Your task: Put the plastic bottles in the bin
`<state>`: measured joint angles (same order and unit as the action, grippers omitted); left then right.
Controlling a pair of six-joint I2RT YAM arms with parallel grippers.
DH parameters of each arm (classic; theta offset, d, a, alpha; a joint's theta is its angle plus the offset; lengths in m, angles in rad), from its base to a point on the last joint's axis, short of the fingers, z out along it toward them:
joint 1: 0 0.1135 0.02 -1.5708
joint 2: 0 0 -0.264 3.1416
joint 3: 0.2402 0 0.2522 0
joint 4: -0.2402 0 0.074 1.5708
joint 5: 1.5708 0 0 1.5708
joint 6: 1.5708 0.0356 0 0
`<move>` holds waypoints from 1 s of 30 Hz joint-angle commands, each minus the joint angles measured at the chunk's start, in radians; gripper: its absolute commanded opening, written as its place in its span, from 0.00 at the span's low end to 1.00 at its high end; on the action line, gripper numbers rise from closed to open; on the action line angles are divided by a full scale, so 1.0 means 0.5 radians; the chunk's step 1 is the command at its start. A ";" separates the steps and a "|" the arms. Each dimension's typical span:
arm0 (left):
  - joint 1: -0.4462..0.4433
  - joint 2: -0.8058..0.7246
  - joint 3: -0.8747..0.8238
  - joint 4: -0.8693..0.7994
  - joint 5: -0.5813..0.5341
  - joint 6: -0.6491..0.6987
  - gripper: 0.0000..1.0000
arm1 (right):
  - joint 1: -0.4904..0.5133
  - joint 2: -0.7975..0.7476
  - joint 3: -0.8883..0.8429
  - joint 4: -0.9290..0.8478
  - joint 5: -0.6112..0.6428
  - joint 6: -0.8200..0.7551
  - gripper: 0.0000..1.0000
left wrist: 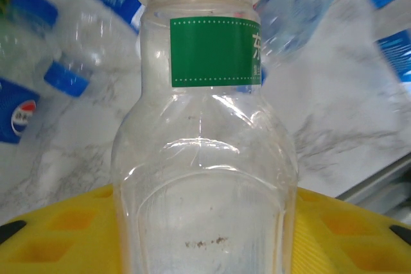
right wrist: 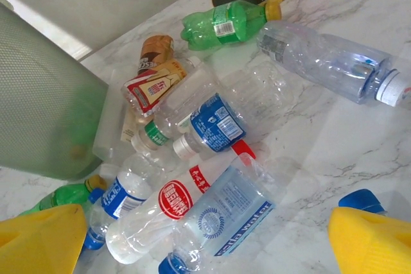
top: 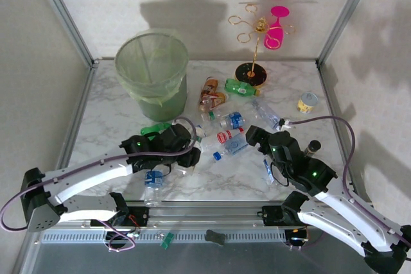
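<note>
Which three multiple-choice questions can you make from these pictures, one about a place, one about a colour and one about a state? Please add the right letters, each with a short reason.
1. Where on the table does the bin stand in the top view?
A. In the far left part.
B. In the near right corner.
C. Between the two arm bases.

2. What colour is the label band on the clear bottle between the fingers of the left gripper?
A. Red.
B. Green.
C. Blue.

3. How is the right gripper?
A. Open, holding nothing.
B. Shut on a bottle.
C. Shut on a can.

Answers: 1 A, it stands at the far left, away from the arm bases. 2 B, the left wrist view shows a green band below the neck. 3 A, its yellow fingers stand wide apart, gripping nothing.
</note>
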<state>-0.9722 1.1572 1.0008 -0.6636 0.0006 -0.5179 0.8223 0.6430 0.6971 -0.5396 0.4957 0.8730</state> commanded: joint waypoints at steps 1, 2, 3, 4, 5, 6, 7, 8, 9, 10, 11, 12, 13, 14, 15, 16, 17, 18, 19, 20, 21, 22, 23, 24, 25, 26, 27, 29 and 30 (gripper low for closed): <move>-0.007 -0.053 0.234 -0.109 -0.077 0.104 0.42 | -0.012 -0.002 0.032 0.081 -0.041 -0.095 0.97; 0.000 -0.048 0.304 -0.132 -0.088 0.111 0.42 | -0.015 0.004 0.032 0.091 -0.054 -0.102 0.97; 0.010 -0.037 0.375 -0.148 -0.101 0.108 0.42 | -0.013 0.014 0.037 0.103 -0.064 -0.112 0.97; 0.031 -0.028 0.438 -0.168 -0.106 0.097 0.42 | -0.013 0.019 0.041 0.108 -0.072 -0.116 0.97; 0.085 -0.013 0.510 -0.182 -0.082 0.073 0.41 | -0.015 0.031 0.047 0.120 -0.085 -0.125 0.97; 0.150 0.001 0.575 -0.185 -0.018 0.062 0.41 | -0.013 0.037 0.052 0.126 -0.092 -0.132 0.97; 0.200 0.012 0.624 -0.181 0.028 0.052 0.40 | -0.014 0.045 0.056 0.130 -0.102 -0.138 0.97; 0.271 0.022 0.669 -0.166 0.088 0.046 0.40 | -0.014 0.049 0.060 0.136 -0.108 -0.144 0.97; 0.338 0.031 0.705 -0.147 0.142 0.040 0.39 | -0.015 0.052 0.063 0.140 -0.116 -0.147 0.97; 0.407 0.044 0.747 -0.134 0.199 0.039 0.39 | -0.013 0.054 0.066 0.154 -0.130 -0.156 0.97; 0.478 0.065 0.792 -0.121 0.227 0.041 0.38 | -0.015 0.051 0.069 0.176 -0.151 -0.172 0.97; 0.528 0.089 0.836 -0.115 0.247 0.042 0.37 | -0.015 0.046 0.068 0.196 -0.173 -0.184 0.97; 0.590 0.123 0.897 -0.114 0.272 0.044 0.37 | -0.014 0.037 0.069 0.226 -0.197 -0.200 0.97; 0.636 0.160 0.964 -0.112 0.288 0.046 0.37 | -0.014 0.027 0.067 0.251 -0.220 -0.223 0.97; 0.666 0.189 1.022 -0.109 0.290 0.055 0.37 | -0.013 0.022 0.066 0.273 -0.239 -0.245 0.97; 0.687 0.218 1.084 -0.097 0.274 0.068 0.37 | -0.013 0.016 0.066 0.292 -0.251 -0.270 0.98; 0.700 0.250 1.141 -0.088 0.246 0.082 0.37 | -0.015 0.025 0.070 0.294 -0.244 -0.280 0.98; 0.711 0.280 1.190 -0.083 0.227 0.088 0.37 | -0.013 0.039 0.082 0.279 -0.227 -0.280 0.98; 0.732 0.308 1.241 -0.065 0.215 0.088 0.37 | -0.013 0.060 0.102 0.253 -0.211 -0.276 0.98; 0.756 0.338 1.281 -0.040 0.212 0.084 0.37 | -0.015 0.086 0.123 0.227 -0.195 -0.276 0.98; 0.786 0.360 1.308 -0.018 0.209 0.075 0.37 | -0.012 0.109 0.140 0.217 -0.189 -0.276 0.99; 0.828 0.392 1.340 0.007 0.220 0.057 0.37 | -0.014 0.129 0.151 0.211 -0.187 -0.284 0.99; 0.870 0.433 1.383 0.023 0.239 0.036 0.37 | -0.013 0.143 0.161 0.214 -0.191 -0.288 0.99; 0.897 0.471 1.424 0.025 0.247 0.022 0.37 | -0.015 0.150 0.164 0.219 -0.194 -0.291 0.99; 0.920 0.517 1.479 0.023 0.234 0.012 0.37 | -0.012 0.159 0.164 0.228 -0.196 -0.292 0.99; 0.943 0.553 1.527 0.028 0.220 -0.001 0.37 | -0.013 0.162 0.161 0.235 -0.197 -0.293 0.99; 0.960 0.577 1.556 0.044 0.220 -0.016 0.37 | -0.015 0.162 0.161 0.239 -0.198 -0.292 0.99; 1.008 0.633 1.623 0.069 0.201 -0.055 0.37 | -0.014 0.168 0.151 0.255 -0.200 -0.289 0.99; 1.042 0.662 1.656 0.074 0.192 -0.082 0.37 | -0.013 0.173 0.146 0.259 -0.200 -0.286 0.99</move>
<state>-0.4789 1.4631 1.7721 -0.6621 0.1112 -0.5220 0.8211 0.7265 0.7509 -0.4335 0.3916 0.7456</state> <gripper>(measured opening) 0.512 0.988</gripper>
